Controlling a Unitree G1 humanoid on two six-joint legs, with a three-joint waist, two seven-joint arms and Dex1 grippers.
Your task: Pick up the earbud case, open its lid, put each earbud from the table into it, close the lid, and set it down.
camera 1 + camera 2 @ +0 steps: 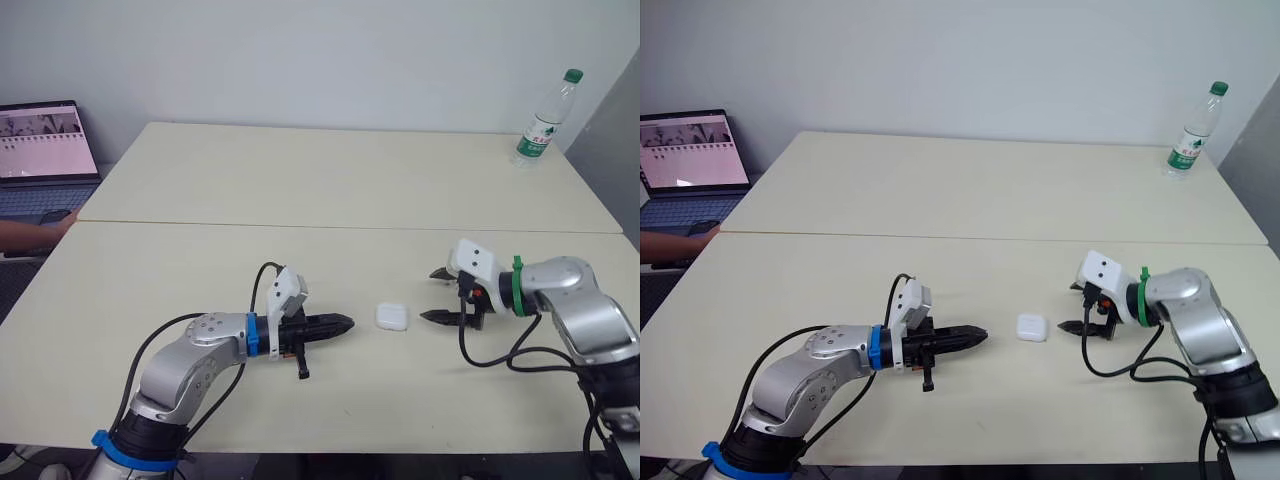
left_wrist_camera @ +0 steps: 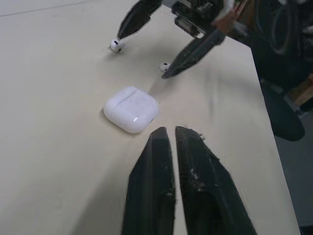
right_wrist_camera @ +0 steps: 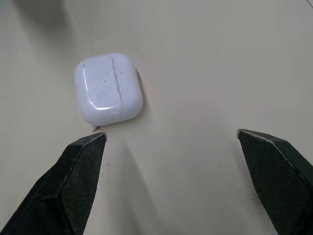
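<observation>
Head cam: left pincer (image 1: 336, 325) is nearest, fingers pressed together, tip aimed at the case (image 1: 391, 317) and just short of it. Case lies flat on the counter (image 1: 300, 200), between the two pincers. Right pincer (image 1: 434, 295) is spread wide, just beside the case on the far side.

Left wrist: case sits ahead of the closed tips, not touching. One bud (image 2: 116, 45) and a second bud (image 2: 165, 66) lie loose beyond it, by the right pincer's tips.

Right wrist: case is ahead of the spread fingers, nearer one of them, not between them.

Progress: zero, I'd say. Case not lifted, lid shut, both buds out. All steps left.

Case: white, glossy, rounded corners, lid seam visible, faint specks.
</observation>
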